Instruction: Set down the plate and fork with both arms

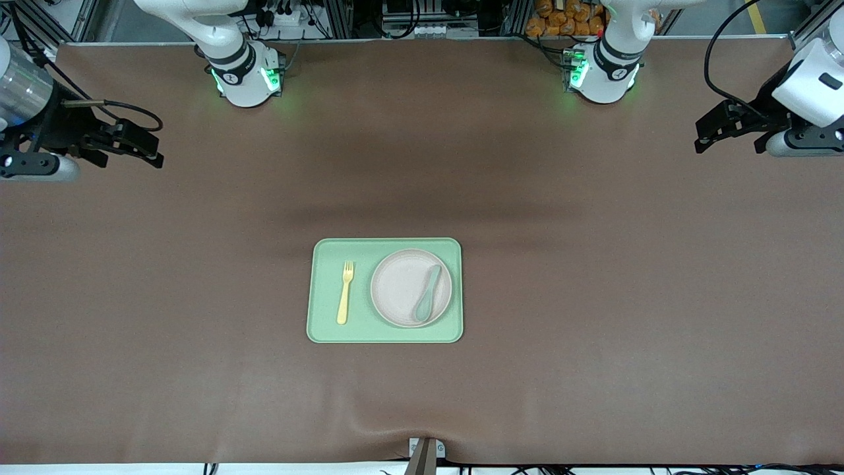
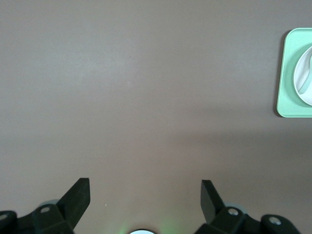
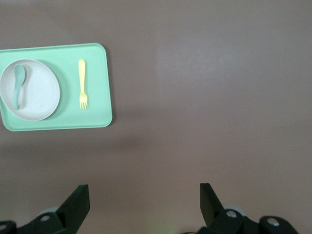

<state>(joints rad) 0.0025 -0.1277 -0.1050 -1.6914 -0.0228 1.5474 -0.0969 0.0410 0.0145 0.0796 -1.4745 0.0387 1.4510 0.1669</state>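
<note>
I see the plate (image 1: 411, 287) on the green tray (image 1: 326, 330) mid-worktop, toward the left arm's end of the tray; the fork (image 1: 345, 292) lies flat on the tray beside it, apart from it. A grey-green spoon (image 1: 427, 293) rests in the plate.

Risks as I judge them: lifting the plate by its rim could tip the spoon out; the fork lies flat and thin, so a pinch may slip or drag the tray.

Left hand (image 1: 709, 137) hovers over its end edge of the worktop, fingers spread, empty. Right hand (image 1: 148, 150) likewise over its own end edge, spread, empty. Both wait well apart from the tray.
</note>
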